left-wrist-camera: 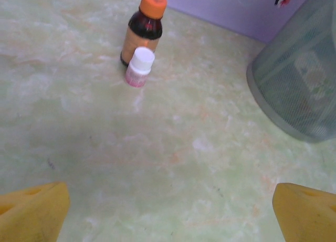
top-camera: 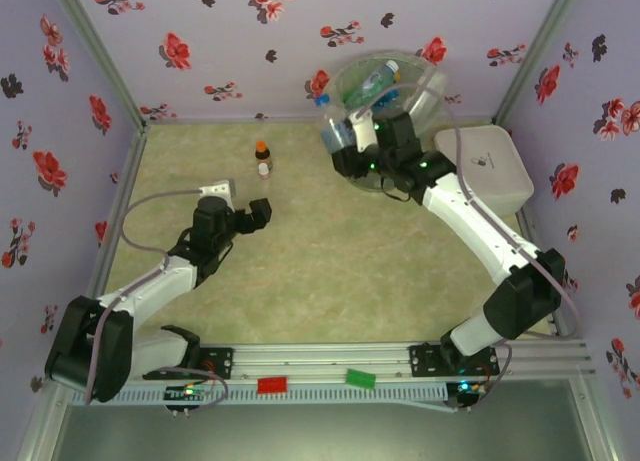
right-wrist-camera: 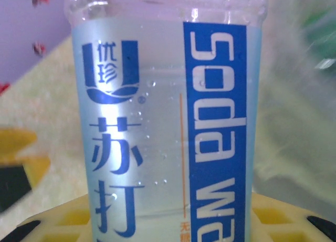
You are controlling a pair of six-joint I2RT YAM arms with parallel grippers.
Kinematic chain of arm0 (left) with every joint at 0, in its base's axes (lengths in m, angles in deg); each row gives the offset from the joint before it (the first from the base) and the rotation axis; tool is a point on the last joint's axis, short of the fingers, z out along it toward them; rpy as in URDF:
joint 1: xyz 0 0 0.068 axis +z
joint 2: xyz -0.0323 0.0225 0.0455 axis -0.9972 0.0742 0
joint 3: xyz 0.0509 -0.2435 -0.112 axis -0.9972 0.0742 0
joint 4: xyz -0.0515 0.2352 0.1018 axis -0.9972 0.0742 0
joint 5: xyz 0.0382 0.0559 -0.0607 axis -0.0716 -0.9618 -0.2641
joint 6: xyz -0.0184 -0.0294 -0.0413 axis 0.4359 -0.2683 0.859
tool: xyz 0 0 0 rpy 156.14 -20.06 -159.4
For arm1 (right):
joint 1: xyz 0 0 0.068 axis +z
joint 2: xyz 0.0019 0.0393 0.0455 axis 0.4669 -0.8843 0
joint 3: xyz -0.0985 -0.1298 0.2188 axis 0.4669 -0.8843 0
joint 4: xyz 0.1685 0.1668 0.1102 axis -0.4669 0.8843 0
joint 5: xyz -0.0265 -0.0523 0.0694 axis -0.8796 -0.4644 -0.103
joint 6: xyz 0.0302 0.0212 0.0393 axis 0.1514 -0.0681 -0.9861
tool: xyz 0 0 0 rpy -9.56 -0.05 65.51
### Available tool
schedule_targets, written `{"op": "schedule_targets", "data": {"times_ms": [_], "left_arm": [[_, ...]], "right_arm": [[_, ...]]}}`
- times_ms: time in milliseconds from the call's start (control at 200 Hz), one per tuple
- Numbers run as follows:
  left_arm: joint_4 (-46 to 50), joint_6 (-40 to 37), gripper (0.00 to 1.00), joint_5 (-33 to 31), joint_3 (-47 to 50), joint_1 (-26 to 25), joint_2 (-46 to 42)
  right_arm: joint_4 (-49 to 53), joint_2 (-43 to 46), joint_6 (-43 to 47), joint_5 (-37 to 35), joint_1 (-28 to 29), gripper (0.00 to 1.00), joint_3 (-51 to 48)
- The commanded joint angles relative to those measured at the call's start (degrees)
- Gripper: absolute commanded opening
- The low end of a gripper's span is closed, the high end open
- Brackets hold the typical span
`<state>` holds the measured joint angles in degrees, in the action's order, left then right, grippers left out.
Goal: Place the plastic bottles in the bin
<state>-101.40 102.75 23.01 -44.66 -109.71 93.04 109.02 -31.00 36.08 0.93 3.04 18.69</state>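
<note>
The soda water bottle (right-wrist-camera: 168,121) hangs at the left rim of the bin (top-camera: 432,89), clamped in the right gripper (top-camera: 352,137), likely to join the bottles inside (top-camera: 378,79). The left gripper (top-camera: 258,213) is spread and empty, well left of the bin, facing the brown orange-capped bottle (left-wrist-camera: 143,28), which is not a task item.

The left arm (top-camera: 150,286) rises from its base at the near left and stretches forward and to the right, its white link ending in a black wrist, with the left gripper (top-camera: 258,214) pointing rightward. In the left wrist view its yellow fingertips (left-wrist-camera: 31,210) sit at the two lower corners, spread wide with nothing between them. The right arm (top-camera: 480,226) climbs from its base at the near right to a bent black elbow out at the right side, then runs its long white forearm far forward and to the left. The right gripper (top-camera: 350,136) at its end is clamped on a plastic bottle (right-wrist-camera: 168,121)
</note>
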Motion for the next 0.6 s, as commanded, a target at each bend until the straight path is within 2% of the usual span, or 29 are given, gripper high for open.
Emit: {"op": "schedule_targets", "data": {"times_ms": [0, 90, 210, 420, 550, 595], "left_arm": [[1.9, -2.4, 1.0, 0.7, 1.2, 0.7, -1.5], [2.9, -3.3, 1.0, 0.8, 1.4, 0.7, -2.2], [3.5, -3.9, 1.0, 0.8, 0.9, 0.8, -2.7], [3.8, -3.8, 1.0, 0.9, -0.4, 0.8, -2.6], [4.5, -3.6, 1.0, 0.8, -0.2, 0.8, -3.4], [4.9, -3.7, 1.0, 0.8, -0.1, 0.8, -3.9]], "right_arm": [[1.0, 1.2, -1.7, -6.5, -2.6, 0.41, 5.2], [1.4, 0.5, -3.2, -10.8, -5.9, 0.42, 7.5], [0.5, -0.8, -5.7, -12.3, -10.1, 0.43, 9.0], [2.2, -5.9, -5.3, -14.2, -11.2, 0.44, 13.4], [3.1, -8.5, -5.7, -14.7, -11.1, 0.53, 15.0], [2.9, -9.1, -5.8, -14.9, -11.2, 0.58, 15.3]]}}
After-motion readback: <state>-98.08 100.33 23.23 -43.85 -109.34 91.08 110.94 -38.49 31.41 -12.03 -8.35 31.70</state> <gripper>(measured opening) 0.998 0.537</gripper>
